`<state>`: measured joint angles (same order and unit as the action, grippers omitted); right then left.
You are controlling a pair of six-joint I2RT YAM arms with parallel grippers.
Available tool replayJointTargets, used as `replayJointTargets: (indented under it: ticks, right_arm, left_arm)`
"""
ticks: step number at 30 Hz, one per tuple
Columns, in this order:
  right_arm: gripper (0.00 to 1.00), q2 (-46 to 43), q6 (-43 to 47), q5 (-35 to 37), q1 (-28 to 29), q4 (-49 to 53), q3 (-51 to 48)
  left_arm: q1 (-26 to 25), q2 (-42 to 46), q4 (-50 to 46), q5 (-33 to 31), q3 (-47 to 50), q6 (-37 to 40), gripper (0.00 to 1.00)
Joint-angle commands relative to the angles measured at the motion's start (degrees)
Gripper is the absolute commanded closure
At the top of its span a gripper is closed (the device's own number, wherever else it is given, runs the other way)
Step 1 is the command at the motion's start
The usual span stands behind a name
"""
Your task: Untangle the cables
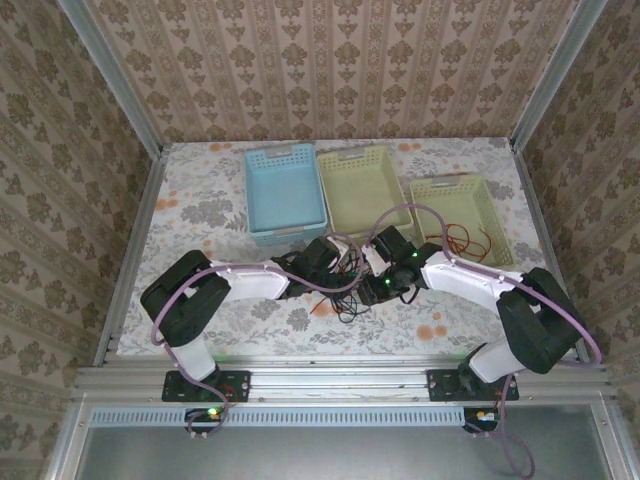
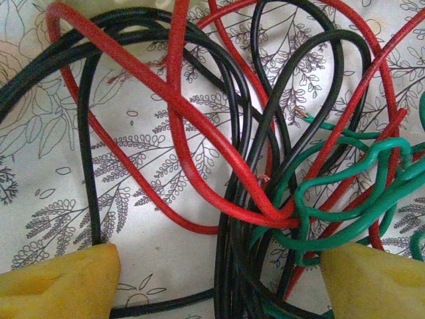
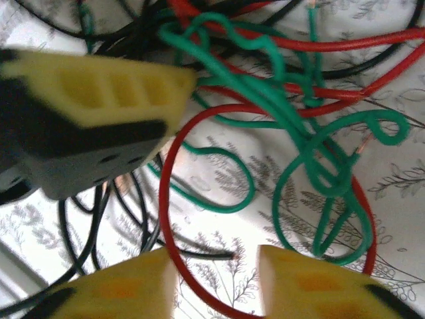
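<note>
Nearest, the left gripper [image 2: 219,272] hung spread wide and the right gripper [image 3: 218,279] slightly parted over the tangled cables [image 2: 265,199] on the table [image 1: 200,200]. Beyond stood three baskets: one blue basket [image 1: 285,190] and two pale-green baskets [image 1: 362,185].

Patterned beige damask wallpaper [image 1: 330,60] covers three walls around a table [image 1: 200,200] draped in a pale floral cloth, framed by grey metal posts [image 1: 112,85], under soft even light
</note>
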<state>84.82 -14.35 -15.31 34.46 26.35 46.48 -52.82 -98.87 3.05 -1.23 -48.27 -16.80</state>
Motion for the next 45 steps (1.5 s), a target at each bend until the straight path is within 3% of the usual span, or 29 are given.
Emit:
replayJointTargets:
  ticks: [1,3,8,17,29,32,39,45]
  right_arm:
    - [0.82,0.1,-0.3,4.4,0.2,-2.1,0.7]
    - [0.92,-1.4,-0.9,7.0,0.1,-3.0,0.2]
    - [1.00,-9.6,-2.5,12.6,-1.6,-3.6,-0.5]
    - [1.00,-27.5,-4.7,30.7,-6.3,-4.4,3.6]
    - [1.00,-39.7,-8.1,40.5,-15.0,-12.8,7.2]
    - [1.00,-40.1,-8.5,38.6,-17.9,-14.4,7.8]
    - [1.00,-36.0,-8.9,25.2,-20.4,-12.6,10.3]
    - [1.00,-35.6,-11.6,28.4,-21.0,-12.8,8.6]
  left_arm:
    - [0.2,0.3,-2.0,1.9,-0.1,0.1,0.20]
    - [0.2,0.3,-2.0,1.9,0.0,0.1,0.20]
    - [0.3,-0.2,-2.2,1.7,0.1,0.1,0.20]
    - [0.2,-1.7,-2.4,1.5,0.3,-0.1,0.20]
    - [0.1,-2.5,-2.8,1.2,0.6,-0.4,0.20]
    - [0.2,-2.5,-2.9,1.2,0.6,-0.3,0.20]
    - [0.1,-2.4,-3.0,1.2,0.3,-0.1,0.20]
    - [-0.1,-2.6,-3.0,1.1,-0.1,-0.1,0.20]
